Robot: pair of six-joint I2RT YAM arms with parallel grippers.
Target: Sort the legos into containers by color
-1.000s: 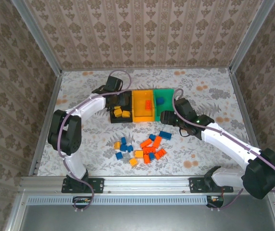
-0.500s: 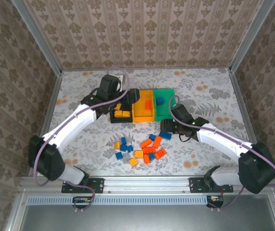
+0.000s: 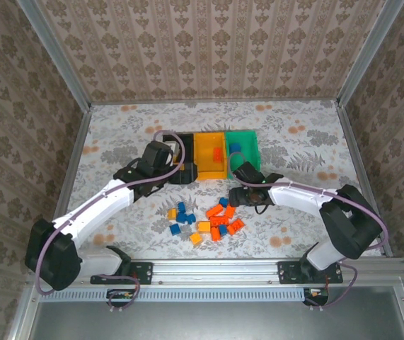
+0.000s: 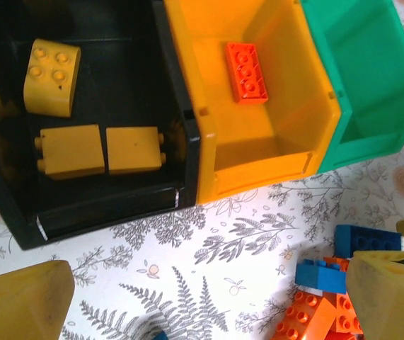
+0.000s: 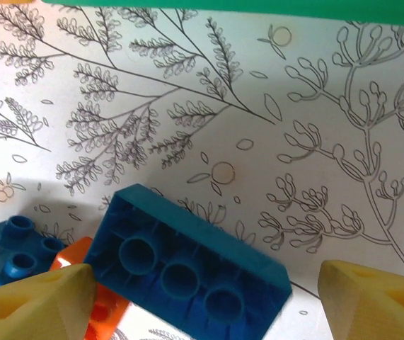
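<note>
**Ana:** When you look down from the top, what is around the loose bricks [image 3: 205, 218]?

**Ben:** Flowery worktop [image 3: 308, 142] all round. The black bin [image 3: 187, 142], the yellow-orange bin [image 3: 210, 172] and the green bin [image 3: 252, 152] stand joined in a row at 12 o'clock from the pile. The left arm lies over part of the black bin.

**Ana:** Where are the hands?

**Ben:** The left hand [image 3: 182, 172] is at the near edge of the black bin, at 10 o'clock from the pile. Its own view shows its fingers [image 4: 21, 301] wide apart, with worktop and some bricks between them. The right hand [image 3: 243, 195] is at 6 o'clock from the green bin, at the pile's 2 o'clock edge.

**Ana:** Is that one holding a brick?

**Ben:** No. In its own view a big blue brick [image 5: 187, 273] lies upside down on the worktop between its fingers [image 5: 382, 297], and they stand wide. The 9 o'clock finger is just beside it. The 3 o'clock finger is well apart. A small blue brick [image 5: 7, 248] sits at 9 o'clock from the big one.

**Ana:** What does a wrist view add?

**Ben:** The left one looks into the black bin: three yellow bricks [image 4: 71, 149]. One red-orange brick [image 4: 246, 62] lies in the yellow-orange bin. From above, the arm lies over the black bin, so I cannot count there.
</note>
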